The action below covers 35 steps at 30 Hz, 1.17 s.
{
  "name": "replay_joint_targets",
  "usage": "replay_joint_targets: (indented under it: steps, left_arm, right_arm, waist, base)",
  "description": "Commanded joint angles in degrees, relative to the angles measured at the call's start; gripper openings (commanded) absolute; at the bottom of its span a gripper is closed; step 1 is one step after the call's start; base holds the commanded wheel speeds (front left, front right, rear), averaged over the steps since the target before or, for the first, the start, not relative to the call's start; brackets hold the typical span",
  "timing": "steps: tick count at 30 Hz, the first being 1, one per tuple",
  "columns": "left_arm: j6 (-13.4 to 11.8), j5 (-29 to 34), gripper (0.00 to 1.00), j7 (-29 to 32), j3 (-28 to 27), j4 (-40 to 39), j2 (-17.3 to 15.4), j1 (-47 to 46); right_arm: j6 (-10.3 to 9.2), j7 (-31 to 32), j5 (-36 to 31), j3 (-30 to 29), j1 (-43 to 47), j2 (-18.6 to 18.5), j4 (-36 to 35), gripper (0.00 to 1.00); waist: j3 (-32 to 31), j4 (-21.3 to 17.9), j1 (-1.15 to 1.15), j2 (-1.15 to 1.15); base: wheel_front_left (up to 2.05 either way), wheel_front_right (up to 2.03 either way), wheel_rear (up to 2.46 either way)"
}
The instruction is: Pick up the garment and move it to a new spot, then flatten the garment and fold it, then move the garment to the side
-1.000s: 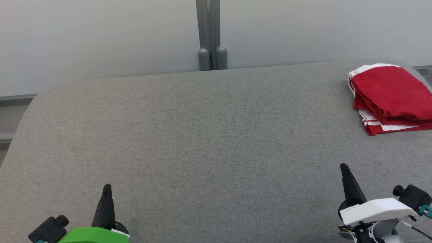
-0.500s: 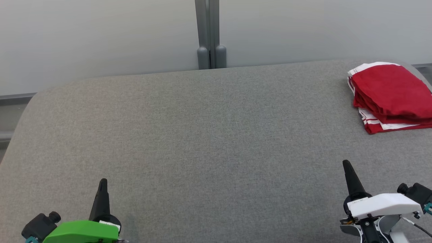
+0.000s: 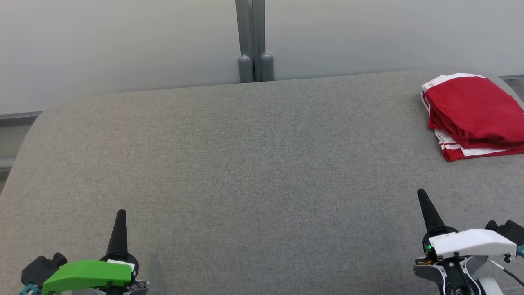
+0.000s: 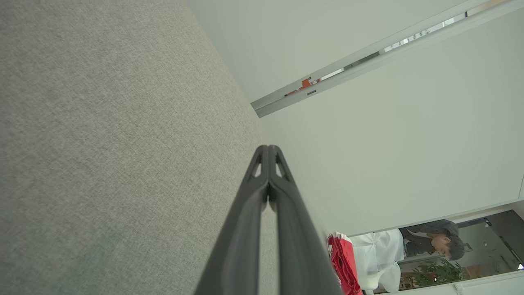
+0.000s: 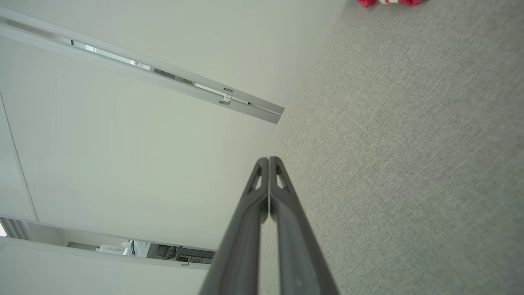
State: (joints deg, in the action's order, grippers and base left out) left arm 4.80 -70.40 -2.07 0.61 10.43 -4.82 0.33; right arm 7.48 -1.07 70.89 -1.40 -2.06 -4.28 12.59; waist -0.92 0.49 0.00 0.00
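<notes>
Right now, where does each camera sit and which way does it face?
Head: atop the robot, facing forward and down on the grey surface; left hand lower left, right hand lower right.
Left wrist: on that arm, facing along its shut fingers toward the wall.
Right wrist: likewise, mirrored.
Shared: all show the garment.

Bright, even, diffuse light with no visible source and no glare. In the head view the grey fabric surface [image 3: 262,172] is sharp, its weave resolved; a faint soft shadow lies just beside the left gripper [image 3: 121,214]. In the wrist views the weave softens toward the lower corners, and the dark fingers [image 4: 241,246] blur near the bottom edge. The pale walls [image 5: 123,155] appear flat and featureless.
</notes>
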Motion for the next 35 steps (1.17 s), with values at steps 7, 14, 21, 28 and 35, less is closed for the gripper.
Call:
replay_joint_targets:
  steps: [7, 14, 21, 28, 35]
  left_arm:
    - [0.8, -4.8, 0.0, 1.2, -1.0, 0.4, -0.5, -2.3]
    - [1.2, -8.4, 0.0, 2.1, -1.6, 1.0, -0.4, -3.1]
    - [1.5, -11.8, 0.0, 3.1, -2.2, 1.5, -0.3, -4.0]
    - [1.9, -15.1, 0.0, 4.0, -2.9, 2.1, -0.2, -4.7]
    - [2.2, -18.0, 0.0, 4.9, -3.5, 2.5, -0.2, -5.4]
  right_arm:
    - [0.03, 1.2, 4.6, -0.8, -1.7, -0.2, 0.0, 0.0]
    - [0.03, 2.2, 7.9, -1.3, -2.2, -0.1, 0.2, 0.0]
    - [0.03, 3.1, 11.1, -1.8, -2.6, 0.0, 0.5, 0.0]
    - [0.03, 4.0, 14.1, -2.3, -3.1, 0.1, 0.7, 0.0]
    - [0.02, 4.8, 16.9, -2.7, -3.5, 0.1, 0.9, 0.0]
  waist:
    - [0.2, -0.1, 0.0, 0.0]
    - [0.3, -0.1, 0.0, 0.0]
    - [0.5, -0.2, 0.0, 0.0]
    - [0.6, -0.3, 0.0, 0.0]
    - [0.8, -0.3, 0.0, 0.0]
  base:
    - [0.0, 0.0, 0.0]
    - [0.0, 0.0, 0.0]
    - [0.0, 0.0, 0.0]
    - [0.0, 0.0, 0.0]
    - [0.0, 0.0, 0.0]
